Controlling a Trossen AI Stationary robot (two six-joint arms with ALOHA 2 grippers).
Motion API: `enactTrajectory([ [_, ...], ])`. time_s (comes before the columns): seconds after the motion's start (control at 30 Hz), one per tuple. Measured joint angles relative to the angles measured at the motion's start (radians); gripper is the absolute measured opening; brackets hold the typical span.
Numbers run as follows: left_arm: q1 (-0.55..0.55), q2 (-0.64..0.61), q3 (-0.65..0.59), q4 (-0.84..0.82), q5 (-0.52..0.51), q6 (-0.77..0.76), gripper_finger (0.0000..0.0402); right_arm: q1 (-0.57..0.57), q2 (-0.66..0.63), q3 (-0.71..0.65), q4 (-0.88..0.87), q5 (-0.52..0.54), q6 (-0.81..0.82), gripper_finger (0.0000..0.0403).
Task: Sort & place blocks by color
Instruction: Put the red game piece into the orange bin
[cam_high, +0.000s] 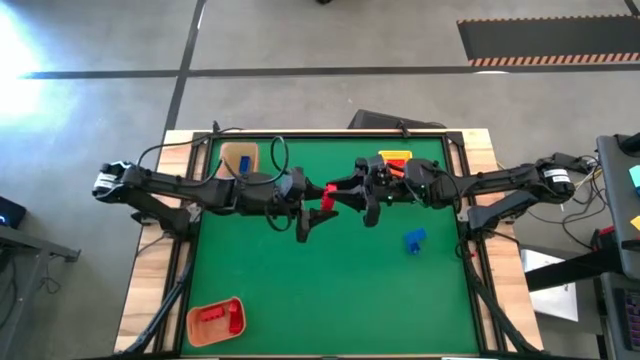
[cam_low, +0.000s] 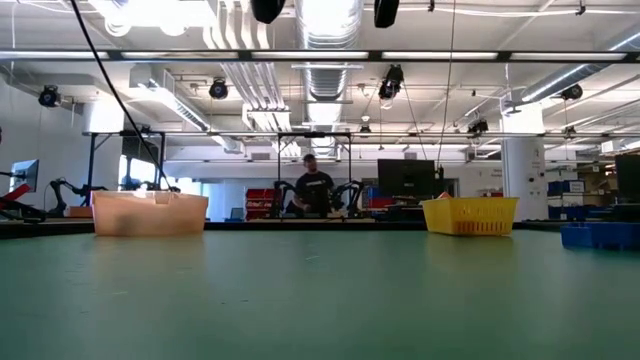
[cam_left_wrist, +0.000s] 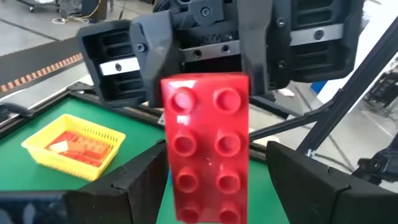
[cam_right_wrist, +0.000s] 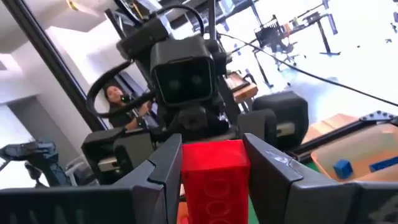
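So both arms are meeting mid-air over the middle of the green bench (cam_high: 330, 290), and the red block (cam_high: 327, 197) is sitting right between them. The right end effector (cam_right_wrist: 211, 171) is clamping its fingers on both sides of that red block. The left end effector (cam_left_wrist: 214, 180) is flanking the same block with its fingers just beside it, studs facing its camera, but honestly can't tell whether it's gripping or apart.

A bit further out, a blue block (cam_high: 414, 240) is lying loose on the bench near the right arm. An orange tray (cam_high: 215, 320) with red pieces is sitting at the near left corner.

At the far edge, a tan tray (cam_high: 238, 158) is holding a blue piece, and a yellow tray (cam_high: 395, 158) is holding red ones.
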Motion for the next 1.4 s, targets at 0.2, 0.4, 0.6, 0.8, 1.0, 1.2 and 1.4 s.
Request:
enactTrajectory([
  [0.2, 0.002, 0.012, 0.002, 0.033, 0.001, -0.001, 0.0200, 0.000, -0.002, 0.000, -0.001, -0.009, -0.012, 0.0125],
  [0.4, 0.007, -0.009, 0.004, -0.089, 0.002, -0.032, 0.0123, 0.000, -0.015, 0.000, -0.083, -0.014, 0.016, 0.0211],
  [0.6, -0.010, -0.091, 0.029, -0.491, 0.033, -0.119, 0.0123, -0.005, -0.113, 0.000, -0.335, 0.004, 0.038, 0.0291],
  [0.8, -0.129, -0.206, 0.053, -0.968, 0.301, -0.438, 0.0123, -0.007, -0.232, 0.000, -0.652, 0.105, 0.040, 0.0296],
  [1.0, -0.426, -0.267, 0.001, -1.067, 0.470, -0.891, 0.0123, -0.007, -0.266, 0.000, -0.794, 0.204, 0.037, 0.0277],
  [1.2, -0.649, -0.216, -0.040, -1.064, 0.489, -1.144, 0.0123, -0.007, -0.224, 0.000, -0.796, 0.214, 0.031, 0.0263],
  [1.4, -0.696, -0.092, -0.141, -0.913, 0.606, -1.133, 0.0152, -0.007, -0.173, 0.000, -0.796, 0.193, 0.029, 0.0256],
])
